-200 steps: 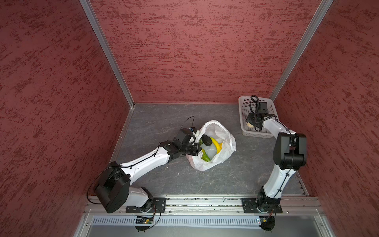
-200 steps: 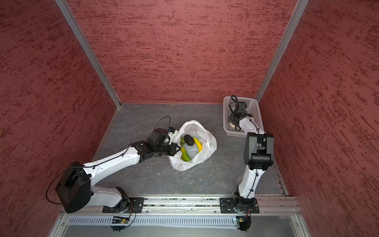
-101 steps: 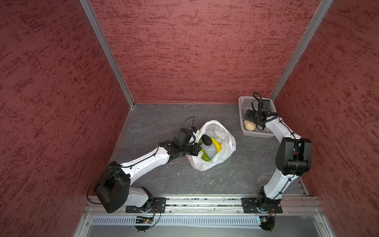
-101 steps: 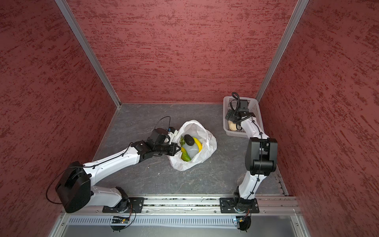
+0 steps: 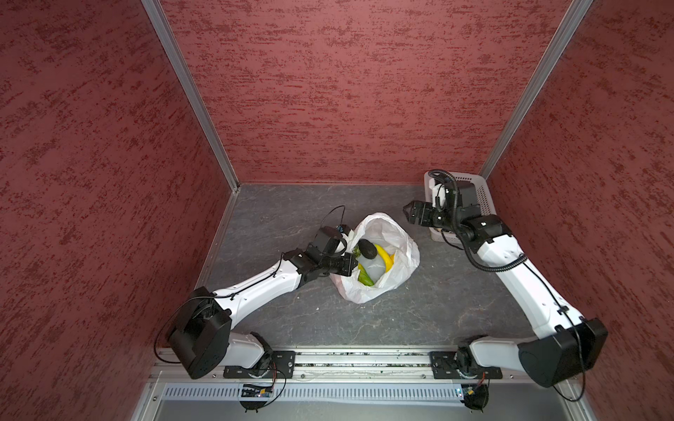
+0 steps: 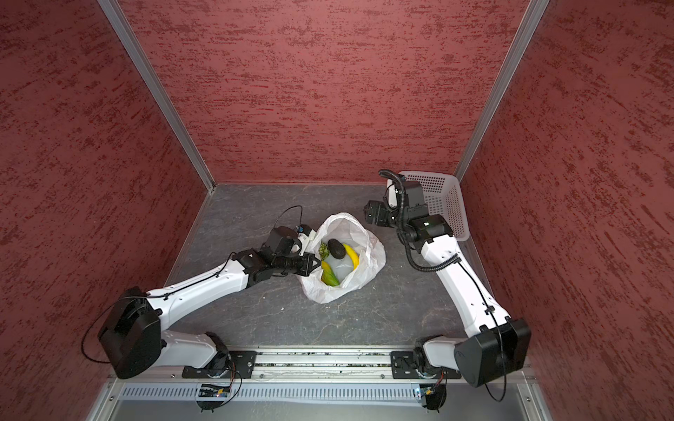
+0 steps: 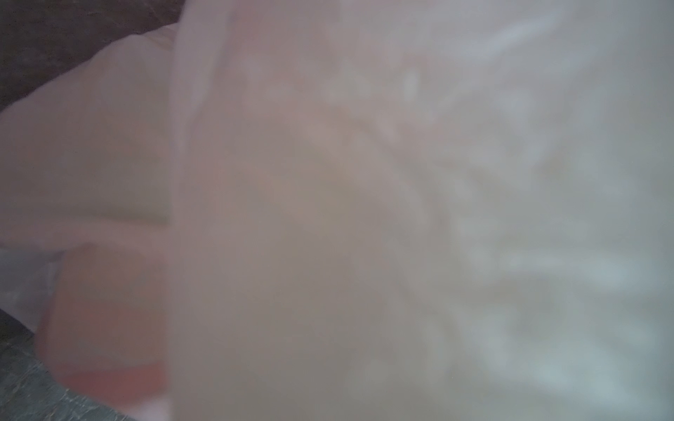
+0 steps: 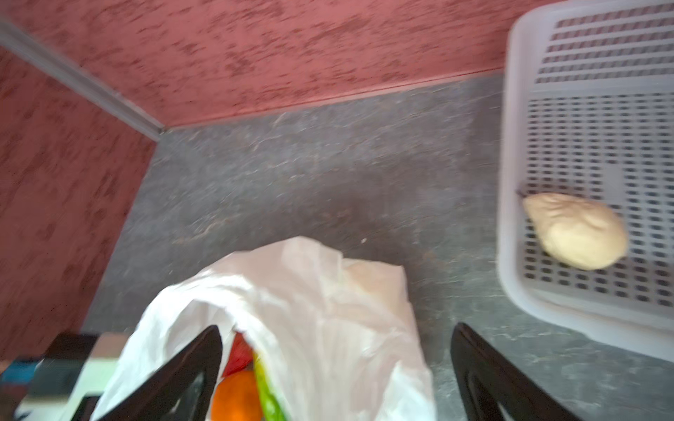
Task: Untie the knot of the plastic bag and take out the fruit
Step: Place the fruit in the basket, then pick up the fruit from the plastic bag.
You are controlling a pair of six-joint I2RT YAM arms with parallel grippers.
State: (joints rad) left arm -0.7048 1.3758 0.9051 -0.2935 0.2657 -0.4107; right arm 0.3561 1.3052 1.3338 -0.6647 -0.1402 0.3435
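Sitting near the middle of the table [image 5: 328, 328] is the white plastic bag [image 5: 379, 288], and its mouth is wide open at the top. Inside it, in both top views, lie a yellow banana [image 5: 383, 255], a dark fruit [image 5: 367, 249] and a green mango [image 5: 364, 279]. The right wrist view also shows an orange [image 8: 237, 397] and a red fruit [image 8: 239, 355] in the bag. The left pincer [image 5: 349, 264] is closed tight on the bag's edge, on the side nearer the left edge of the table. Its own camera sees only blurry white plastic. The right pincer [image 5: 406, 212] is wide open and holds nothing. It hangs above the table between the bag and the white basket [image 5: 485, 198], which stands in the far right corner. One pale fruit [image 8: 576, 231] lies in the basket.
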